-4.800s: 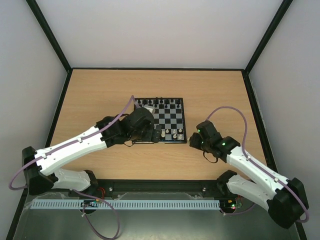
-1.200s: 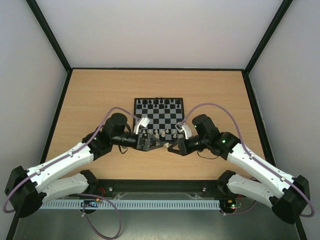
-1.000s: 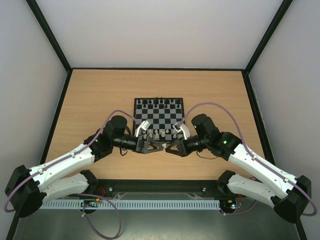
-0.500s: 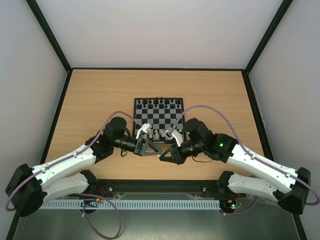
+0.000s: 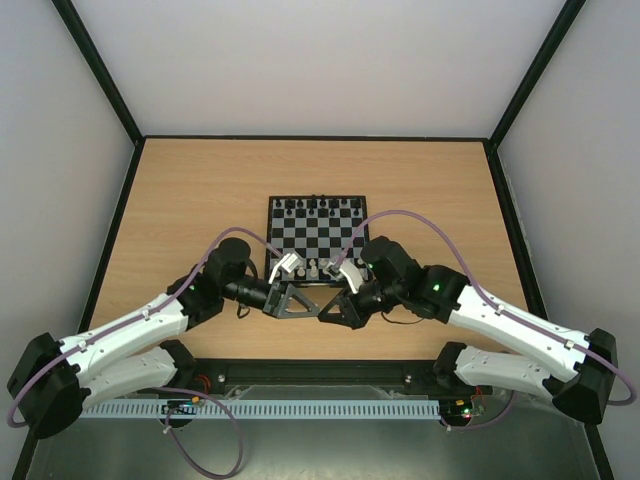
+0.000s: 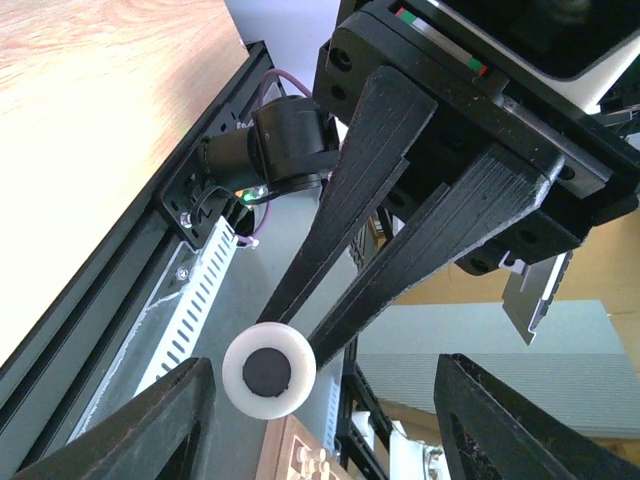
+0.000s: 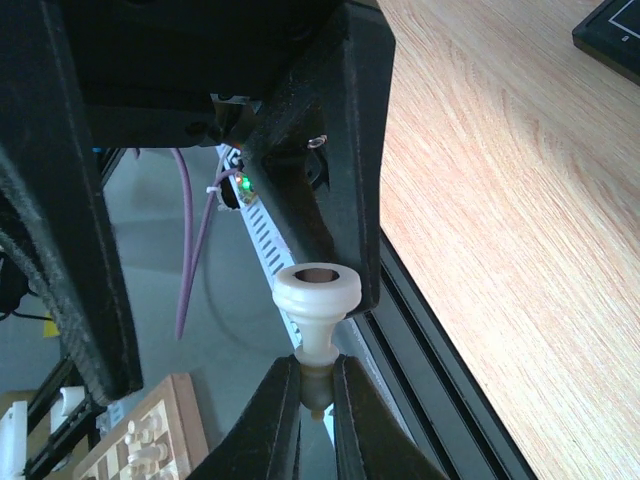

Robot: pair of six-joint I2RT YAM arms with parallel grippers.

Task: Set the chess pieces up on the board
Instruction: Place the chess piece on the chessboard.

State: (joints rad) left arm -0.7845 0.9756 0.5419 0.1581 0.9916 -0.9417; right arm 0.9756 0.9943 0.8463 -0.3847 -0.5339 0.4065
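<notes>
right claw (image 7: pixel 317 392): pinching one white piece (image 7: pixel 317 300) by its skinny top end, fingers pressed tight on it, the wide round base poking out past the fingertips

left claw (image 6: pixel 322 395): sitting spread, one finger on each side of that base, neither one touching it as far as i can tell

where the piece is: hanging in the air right at the right claw's tip and between the left claw's fingers. it's not on the board (image 5: pixel 320 236), which is lying just beyond both claws on the far side

why like this: looking like a handoff to me. gripping the thin end is leaving the fat base free for the left claw to grab

counts: two claws, one board, one piece in the air

already standing: a few white pieces (image 5: pixel 315 267) are sitting in the row nearest the claws, too tiny and half hidden to count

black pieces (image 5: pixel 312 205): standing in the rows farthest from the claws, not counting those either

next, imo: the left claw is going to need a firm squeeze before the right one lets go, or the piece is dropping onto the table (image 5: pixel 200 200)
</notes>
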